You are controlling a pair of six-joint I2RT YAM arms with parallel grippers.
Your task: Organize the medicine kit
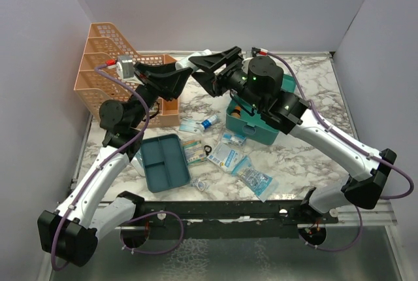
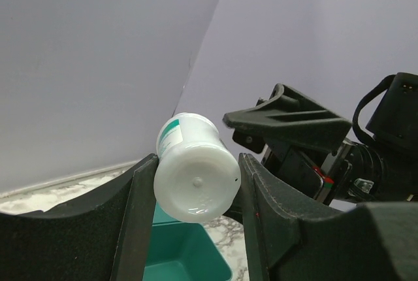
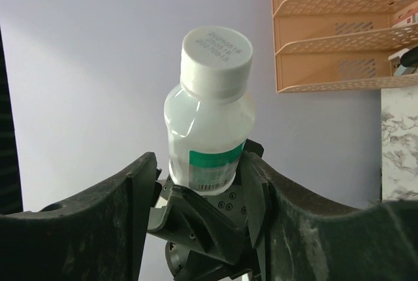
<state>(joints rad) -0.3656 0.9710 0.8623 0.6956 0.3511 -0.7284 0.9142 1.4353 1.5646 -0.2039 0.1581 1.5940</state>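
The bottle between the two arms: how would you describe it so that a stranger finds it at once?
Above the marble table, between the orange file rack and the teal medicine kit, the left gripper and the right gripper meet in the air. The left one clamps a translucent bottle by its base. Only it has a white cap and green label band.
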